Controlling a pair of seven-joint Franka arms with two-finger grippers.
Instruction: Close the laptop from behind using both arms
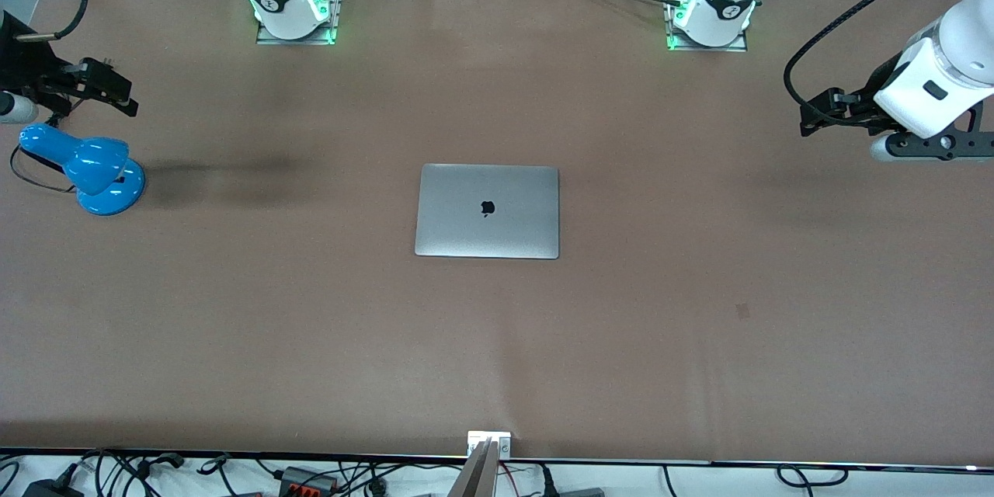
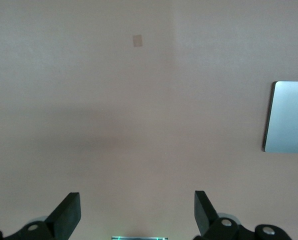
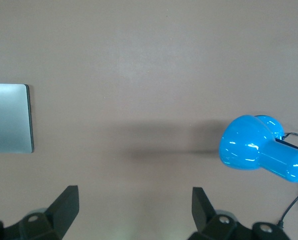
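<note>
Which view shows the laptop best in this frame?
The front view: the whole laptop shows there, lid shut and flat on the table, logo up. The left wrist view catches only one end of it at the picture's edge, and the right wrist view only the opposite end.

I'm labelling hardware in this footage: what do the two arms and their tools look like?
Both arms are glossy white with black joint bands, on bases glowing green. The left arm trails a looped black cable. The left tool and right tool are black, each with two wedge-shaped fingers.
</note>
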